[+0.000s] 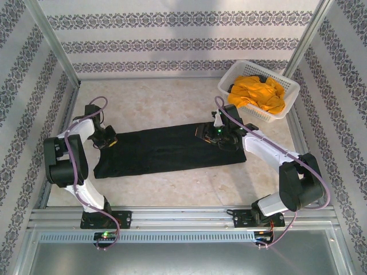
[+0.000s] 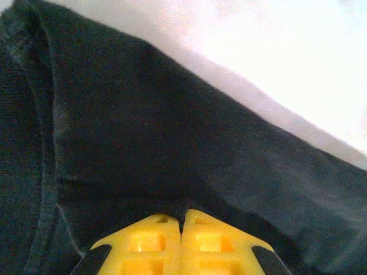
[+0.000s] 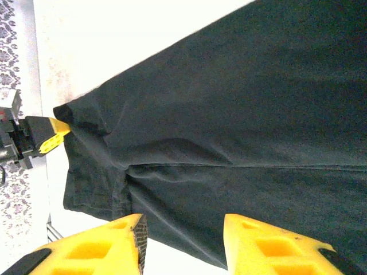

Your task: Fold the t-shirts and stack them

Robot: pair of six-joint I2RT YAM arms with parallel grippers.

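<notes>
The black t-shirt lies flat in a long band across the middle of the table, running from the left arm's side to the right arm's side. We see it folded lengthwise, with a sleeve seam and hem showing at its left end in the left wrist view. The orange-yellow t-shirt sits crumpled inside the white lattice basket at the far right corner of the table, well apart from the black one.

The left gripper is low at the left end of the black t-shirt. In its own camera we see its yellow fingertips pressed together, with the dark cloth creasing right at the tips. From the right wrist camera the left gripper meets a raised corner of the shirt, so it appears to be pinching the cloth edge, though the contact itself is too dark for us to be sure.

The right gripper hangs over the right half of the black t-shirt. Its jaws stand apart, nothing clasped between them, and the cloth lies smooth beneath with a soft ridge running across it.
</notes>
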